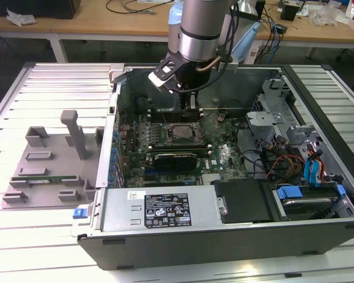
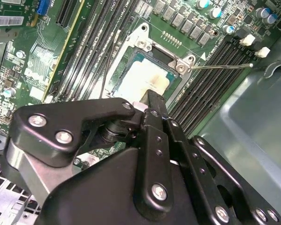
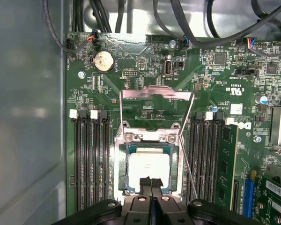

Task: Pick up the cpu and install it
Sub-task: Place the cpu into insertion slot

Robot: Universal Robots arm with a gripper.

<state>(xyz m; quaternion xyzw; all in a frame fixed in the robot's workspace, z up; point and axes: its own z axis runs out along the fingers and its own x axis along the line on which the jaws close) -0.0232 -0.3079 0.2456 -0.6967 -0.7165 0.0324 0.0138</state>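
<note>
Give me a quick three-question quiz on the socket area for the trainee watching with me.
1. True or false: the cpu lies inside the socket on the motherboard.
2. The socket's load plate is: A) clamped down over the cpu; B) swung open, clear of the cpu; C) missing from its hinge.
3. Fill in: in the first wrist view the gripper has its fingers ___ (open or shut), with the tips over the cpu's edge.

Key: 1 true; 2 B; 3 shut.
</note>
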